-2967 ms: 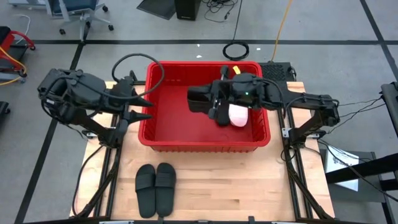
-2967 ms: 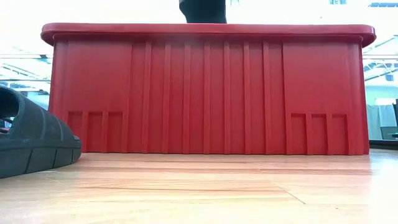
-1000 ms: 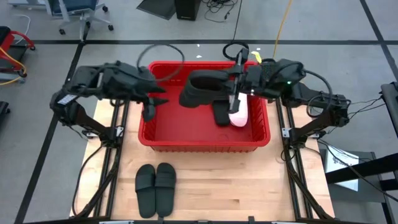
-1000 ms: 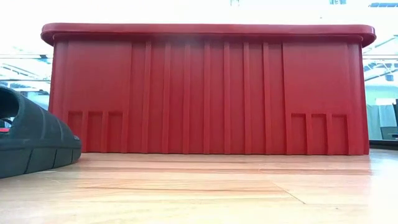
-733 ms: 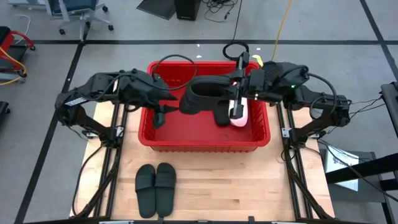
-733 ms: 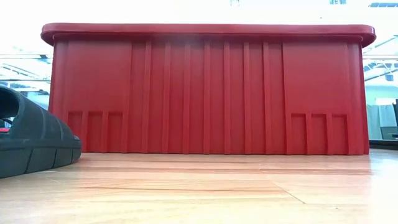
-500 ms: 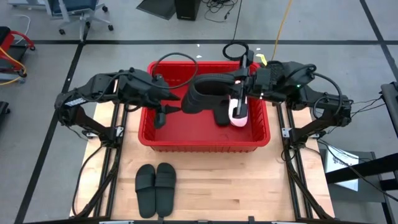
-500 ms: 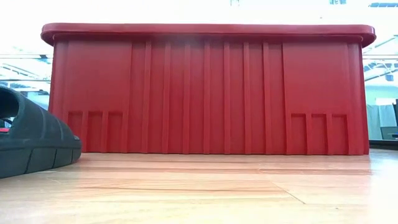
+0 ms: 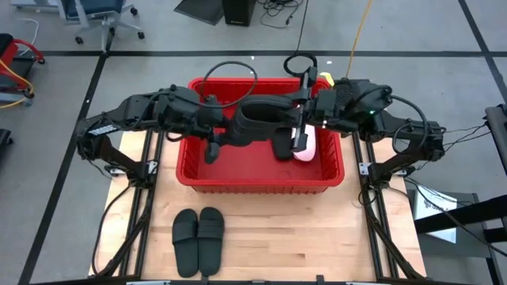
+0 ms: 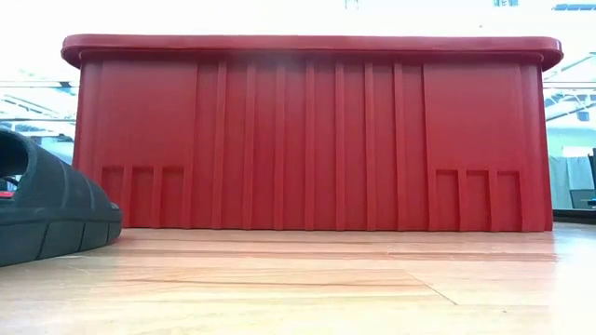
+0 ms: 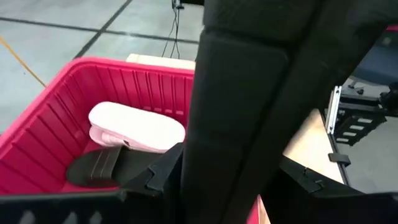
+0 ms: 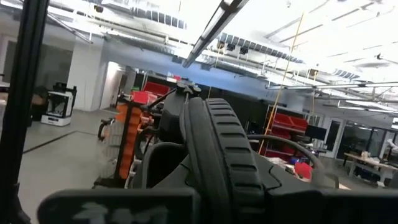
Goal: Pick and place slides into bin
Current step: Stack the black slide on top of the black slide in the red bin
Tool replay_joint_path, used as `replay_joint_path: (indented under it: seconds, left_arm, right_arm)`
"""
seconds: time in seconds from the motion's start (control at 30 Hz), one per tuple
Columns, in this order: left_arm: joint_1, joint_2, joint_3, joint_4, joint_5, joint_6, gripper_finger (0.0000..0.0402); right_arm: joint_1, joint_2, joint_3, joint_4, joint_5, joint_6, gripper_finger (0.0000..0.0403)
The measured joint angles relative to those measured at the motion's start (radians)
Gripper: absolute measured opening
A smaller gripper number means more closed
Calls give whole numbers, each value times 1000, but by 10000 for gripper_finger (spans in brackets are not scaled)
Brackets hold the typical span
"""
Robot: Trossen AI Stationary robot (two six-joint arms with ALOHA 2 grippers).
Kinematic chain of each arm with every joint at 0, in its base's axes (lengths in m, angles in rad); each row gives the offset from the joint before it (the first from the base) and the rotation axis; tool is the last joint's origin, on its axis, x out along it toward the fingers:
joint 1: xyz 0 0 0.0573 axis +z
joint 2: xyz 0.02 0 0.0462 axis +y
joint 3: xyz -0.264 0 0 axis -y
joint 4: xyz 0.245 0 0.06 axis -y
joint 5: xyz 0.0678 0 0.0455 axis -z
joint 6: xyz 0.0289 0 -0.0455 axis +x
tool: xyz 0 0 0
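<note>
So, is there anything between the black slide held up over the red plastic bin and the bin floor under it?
Yes, another black slide lies under its right part. The rest of the matte black slide hangs over bare floor of the red plastic bin; the pink slide and that other black slide lie toward the right.
</note>
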Motion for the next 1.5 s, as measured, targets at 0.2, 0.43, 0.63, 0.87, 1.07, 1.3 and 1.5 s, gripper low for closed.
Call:
replay_joint_path:
  seconds: [0.2, 0.43, 0.63, 0.87, 1.07, 1.3, 1.5]
  left_arm:
    - [-4, 32, 1, 3, 45, 26, 171]
    - [-18, 44, 0, 7, -64, 132, 66]
    - [-11, 31, 0, -4, -140, 200, 56]
    - [-10, -2, 1, -101, -323, 359, 56]
    - [32, -65, -1, -180, -429, 487, 55]
    - [97, -155, -2, -240, -505, 597, 55]
    - [131, -220, 3, -327, -700, 659, 54]
  right_arm:
    - [0, 6, 0, 7, 0, 14, 35]
    - [0, 4, 0, 4, 3, 133, 64]
    - [0, 4, 0, -15, 4, 278, 117]
    - [23, 2, -1, -52, 4, 325, 130]
    - [35, -1, -3, -113, 19, 358, 129]
    - [36, -2, -3, -168, 11, 489, 148]
    - [42, -17, 6, -159, -115, 617, 161]
